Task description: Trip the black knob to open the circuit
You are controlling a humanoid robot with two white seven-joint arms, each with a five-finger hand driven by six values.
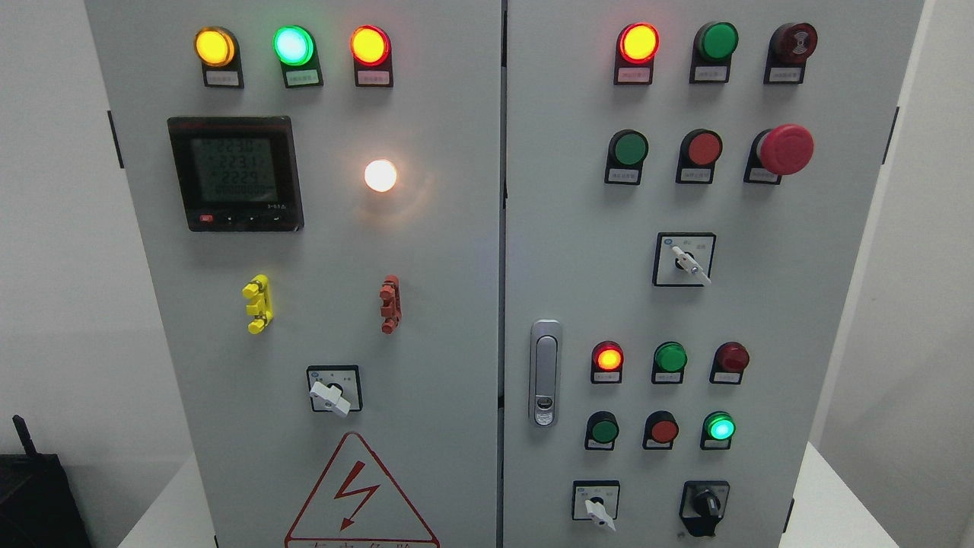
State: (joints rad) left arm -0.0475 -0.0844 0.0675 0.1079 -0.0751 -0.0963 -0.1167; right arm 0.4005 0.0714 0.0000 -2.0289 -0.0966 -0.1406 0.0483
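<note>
The black knob [705,505] sits on a black square plate at the lower right of the right cabinet door [563,228]. Its handle points roughly straight down toward the bottom edge of the picture. To its left is a white-handled selector switch [597,508]. Neither of my hands nor any arm shows in the head view.
The grey cabinet fills the view, with lit and unlit lamps, a red mushroom stop button [785,149], a door latch [544,373], a digital meter [236,173], two more white selector switches [689,262] [332,394] and a high-voltage warning triangle [358,495]. A black object [34,495] stands at lower left.
</note>
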